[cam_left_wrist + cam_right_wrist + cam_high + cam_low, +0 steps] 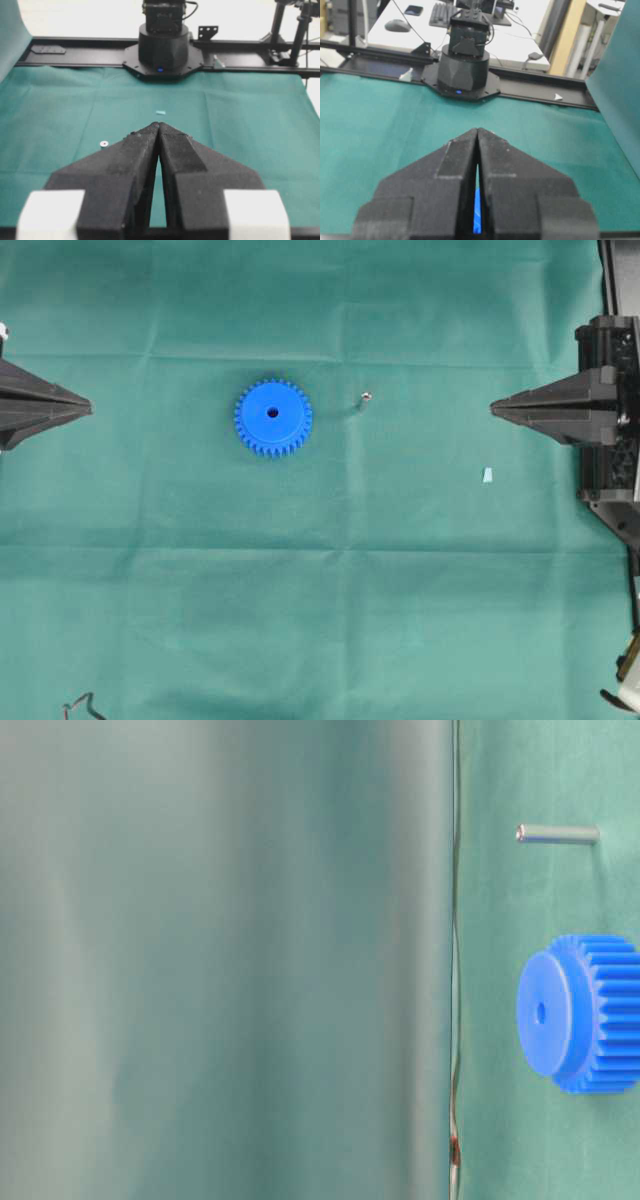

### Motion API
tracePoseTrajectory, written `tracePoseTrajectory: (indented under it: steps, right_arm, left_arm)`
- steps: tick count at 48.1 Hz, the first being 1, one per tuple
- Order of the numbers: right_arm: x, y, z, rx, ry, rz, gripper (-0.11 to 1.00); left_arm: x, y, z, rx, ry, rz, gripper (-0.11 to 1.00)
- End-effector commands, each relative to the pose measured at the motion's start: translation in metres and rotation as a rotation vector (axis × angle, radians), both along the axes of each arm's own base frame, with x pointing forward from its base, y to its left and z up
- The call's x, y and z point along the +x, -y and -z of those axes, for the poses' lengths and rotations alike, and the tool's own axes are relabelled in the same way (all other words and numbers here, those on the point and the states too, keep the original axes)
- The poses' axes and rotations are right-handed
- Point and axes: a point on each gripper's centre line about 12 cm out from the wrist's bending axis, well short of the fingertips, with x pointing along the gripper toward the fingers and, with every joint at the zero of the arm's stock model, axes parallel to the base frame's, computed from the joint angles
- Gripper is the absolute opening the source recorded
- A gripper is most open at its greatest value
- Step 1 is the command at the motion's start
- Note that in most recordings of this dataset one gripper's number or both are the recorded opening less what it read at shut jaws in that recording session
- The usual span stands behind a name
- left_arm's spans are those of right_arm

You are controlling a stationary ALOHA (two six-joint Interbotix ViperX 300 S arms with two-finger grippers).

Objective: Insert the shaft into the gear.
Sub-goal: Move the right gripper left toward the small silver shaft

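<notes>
On the green-clothed worktop (320, 620) the bright blue plastic toothed gear (273, 417) lies flat; the tiny silvery metal shaft (365, 398) stands just right. Left gripper (88, 407) and right gripper (494, 407) jaws are closed, empty.

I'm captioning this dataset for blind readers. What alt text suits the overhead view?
A blue gear lies flat on a green cloth, with a tiny metal shaft standing apart to its right. The shut left gripper and shut right gripper point inward from opposite edges, holding nothing.
</notes>
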Motion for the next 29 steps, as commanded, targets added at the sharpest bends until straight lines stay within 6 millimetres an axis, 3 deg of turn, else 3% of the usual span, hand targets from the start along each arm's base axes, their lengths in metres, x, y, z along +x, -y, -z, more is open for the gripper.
tracePoseTrajectory:
  steps: [1,29]
  right_arm:
    - [0.002,0.001,-0.01,-0.008,0.025,0.007,0.02]
    - [0.026,0.026,0.009,0.034,-0.078,0.118,0.04]
  left_arm:
    - [0.003,0.001,-0.011,0.009,0.023,0.004,0.0]
    - [0.004,0.001,-0.009,-0.002,0.005,0.005,0.0]
